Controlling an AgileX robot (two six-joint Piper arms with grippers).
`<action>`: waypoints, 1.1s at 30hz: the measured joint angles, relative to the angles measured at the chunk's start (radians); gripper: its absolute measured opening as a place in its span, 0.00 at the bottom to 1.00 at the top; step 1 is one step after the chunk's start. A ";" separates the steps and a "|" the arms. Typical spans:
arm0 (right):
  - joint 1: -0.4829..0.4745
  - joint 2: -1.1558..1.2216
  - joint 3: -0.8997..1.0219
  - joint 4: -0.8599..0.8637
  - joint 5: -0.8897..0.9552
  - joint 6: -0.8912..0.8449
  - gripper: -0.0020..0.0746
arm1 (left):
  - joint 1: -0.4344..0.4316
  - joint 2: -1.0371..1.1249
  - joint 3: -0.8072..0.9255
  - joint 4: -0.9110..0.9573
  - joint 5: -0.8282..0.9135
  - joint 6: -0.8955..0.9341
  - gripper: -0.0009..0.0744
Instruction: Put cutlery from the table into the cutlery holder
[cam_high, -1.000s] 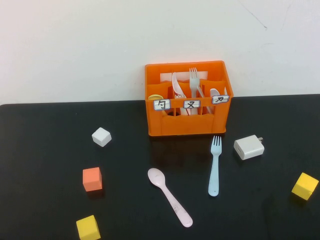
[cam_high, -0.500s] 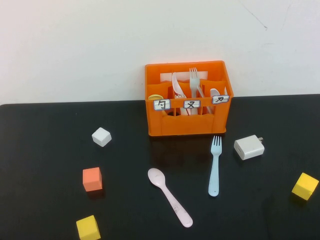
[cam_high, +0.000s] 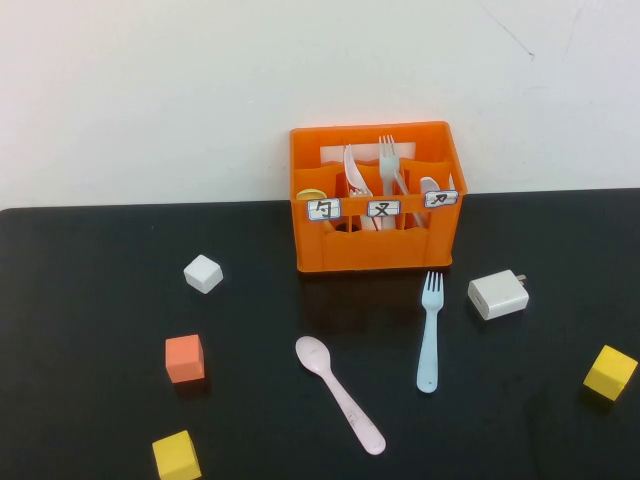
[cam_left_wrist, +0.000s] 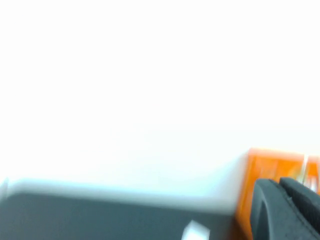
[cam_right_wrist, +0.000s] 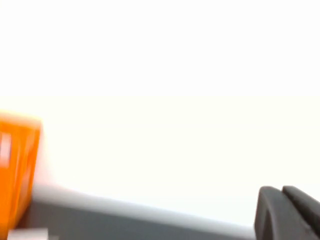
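The pale pink spoon (cam_high: 339, 392) lies on the black table (cam_high: 90, 400) in front of the orange cutlery holder (cam_high: 375, 245), bowl toward the holder. The light blue fork (cam_high: 430, 331) lies to its right, tines toward the holder. The holder stands at the table's back edge with white forks and spoons upright in it. Neither arm shows in the high view. My left gripper (cam_left_wrist: 279, 184) is shut and empty, raised, with the holder (cam_left_wrist: 260, 170) behind it. My right gripper (cam_right_wrist: 281, 190) is shut and empty, raised, with the holder (cam_right_wrist: 17, 170) far off to its side.
A white cube (cam_high: 203, 273), an orange cube (cam_high: 185, 359) and a yellow cube (cam_high: 176, 456) lie on the left. A white charger plug (cam_high: 497, 294) sits right of the fork. Another yellow cube (cam_high: 610, 372) is at the far right.
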 joint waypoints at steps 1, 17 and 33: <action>0.000 0.000 0.000 0.000 -0.065 0.000 0.02 | 0.000 0.000 0.000 0.000 -0.056 0.000 0.01; 0.000 0.000 0.000 0.000 -0.468 0.000 0.02 | 0.000 -0.005 0.000 0.000 -0.548 0.000 0.01; 0.000 0.013 -0.273 -0.035 0.134 0.022 0.02 | 0.000 0.006 -0.314 -0.131 0.044 -0.053 0.01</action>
